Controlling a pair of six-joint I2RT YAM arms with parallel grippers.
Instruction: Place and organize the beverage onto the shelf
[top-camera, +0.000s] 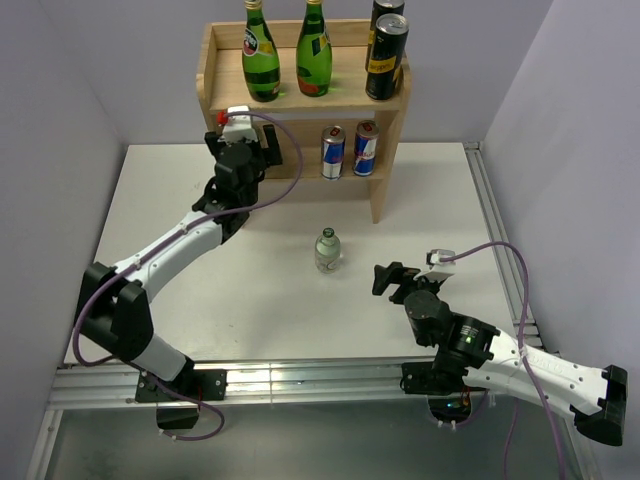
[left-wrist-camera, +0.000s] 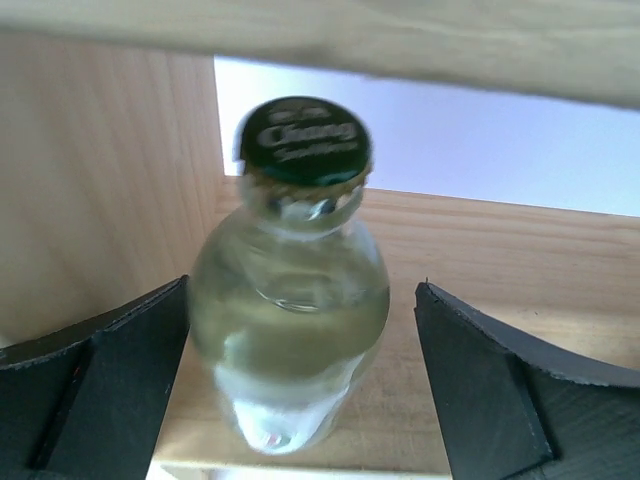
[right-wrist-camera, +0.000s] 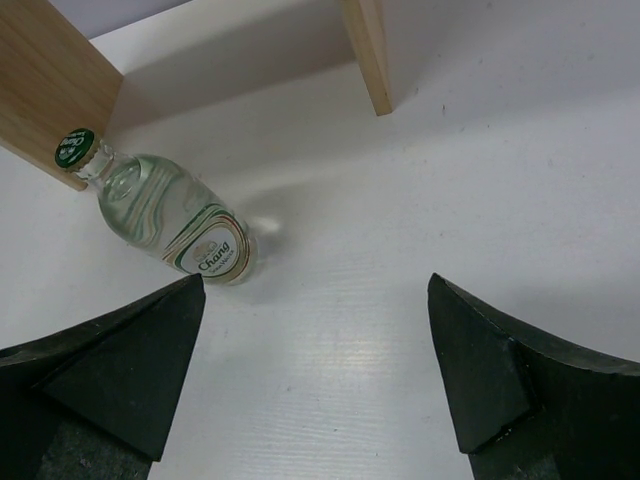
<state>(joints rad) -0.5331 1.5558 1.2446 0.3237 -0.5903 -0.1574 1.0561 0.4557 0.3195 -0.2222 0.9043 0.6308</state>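
Note:
The light-wood shelf (top-camera: 210, 70) stands at the back of the table. Its top tier holds two green bottles (top-camera: 262, 55) and two black cans (top-camera: 386, 60). Its lower tier holds two Red Bull cans (top-camera: 333, 152). My left gripper (top-camera: 268, 150) reaches into the left of the lower tier. In the left wrist view it is open (left-wrist-camera: 300, 300) around a clear green-capped Chang bottle (left-wrist-camera: 290, 330) standing on the lower board, with a gap at the right finger. A second clear Chang bottle (top-camera: 327, 250) stands on the table. My right gripper (top-camera: 393, 278) is open and empty to its right (right-wrist-camera: 315, 380).
In the right wrist view the table bottle (right-wrist-camera: 170, 225) stands near the shelf's side panels (right-wrist-camera: 370, 55). Grey walls close in the back and both sides. A metal rail (top-camera: 500, 220) runs along the table's right edge.

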